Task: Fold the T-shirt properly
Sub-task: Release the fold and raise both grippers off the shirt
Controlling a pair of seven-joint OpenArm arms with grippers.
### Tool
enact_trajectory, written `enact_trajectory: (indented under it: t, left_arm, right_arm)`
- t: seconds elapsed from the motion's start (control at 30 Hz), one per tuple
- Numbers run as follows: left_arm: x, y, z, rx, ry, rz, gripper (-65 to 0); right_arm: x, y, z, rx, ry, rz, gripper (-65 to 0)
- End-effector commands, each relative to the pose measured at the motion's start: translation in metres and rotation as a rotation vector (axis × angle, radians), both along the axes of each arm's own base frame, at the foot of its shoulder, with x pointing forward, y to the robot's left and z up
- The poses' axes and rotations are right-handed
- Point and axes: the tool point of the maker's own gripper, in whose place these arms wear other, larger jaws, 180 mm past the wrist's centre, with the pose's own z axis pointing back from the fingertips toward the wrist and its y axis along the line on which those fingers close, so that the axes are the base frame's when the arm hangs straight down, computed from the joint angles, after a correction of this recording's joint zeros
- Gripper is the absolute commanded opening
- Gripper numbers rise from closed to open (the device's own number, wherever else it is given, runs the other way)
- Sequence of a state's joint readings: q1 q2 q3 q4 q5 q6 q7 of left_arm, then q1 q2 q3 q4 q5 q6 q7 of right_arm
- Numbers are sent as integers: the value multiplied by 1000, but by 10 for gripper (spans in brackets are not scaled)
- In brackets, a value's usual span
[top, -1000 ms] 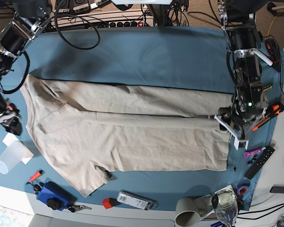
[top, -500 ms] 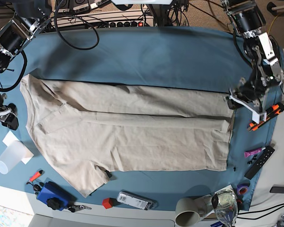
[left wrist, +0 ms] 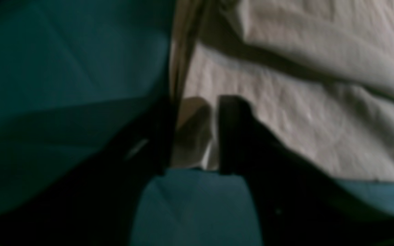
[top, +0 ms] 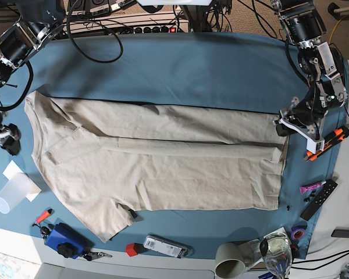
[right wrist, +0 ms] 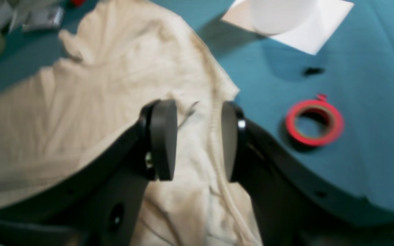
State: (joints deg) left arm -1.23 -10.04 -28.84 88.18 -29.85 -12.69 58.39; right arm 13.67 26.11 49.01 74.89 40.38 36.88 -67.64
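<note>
Left claw [left wrist: 193, 136] stands at the hem corner of the T-shirt [top: 157, 163], its dark fingers [left wrist: 231, 136] apart, with a bit of beige cloth showing in the gap; if the cloth is pinched I cannot tell, the picture is dim and blurred. Right claw [right wrist: 197, 140] hangs over the collar end, its two rounded black pads [right wrist: 162, 136] apart and holding nothing. The T-shirt is a soft, wrinkled beige cotton, lying flat across the teal cloth of the tabletop [top: 180, 70], with one long fold along its middle and a ribbed seam under the right claw. Beside this collar end lie a red tape ring [right wrist: 314, 122] and a white paper sheet [right wrist: 292, 20].
</note>
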Motion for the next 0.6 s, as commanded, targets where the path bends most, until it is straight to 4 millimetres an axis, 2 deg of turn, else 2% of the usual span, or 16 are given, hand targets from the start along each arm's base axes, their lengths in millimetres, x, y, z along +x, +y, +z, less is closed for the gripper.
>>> enact_trajectory:
  t: [0.0,0.1,0.23,0.43,0.57]
  left_arm:
    - [-7,1,-1,12,29,-11,-493]
    - [-23,3,-1,34,36,-4,-506]
    - [-41,-1,-1,36,38,-24,-506]
    - [-36,-16,8,-16,-17,-90,-506]
    - [-36,-19,9,-30,-24,-102,-506]
  right_arm:
    - [-2,-22,32,-38,-78,-39,-429]
    - [-13,-29,27,-30,-64,-68,-429]
    - [-23,-28,13,-25,-28,-73,-429]
    - [-25,-28,11,-29,-24,-77,-429]
    - [-27,-31,-4,-67,67,-96,-429]
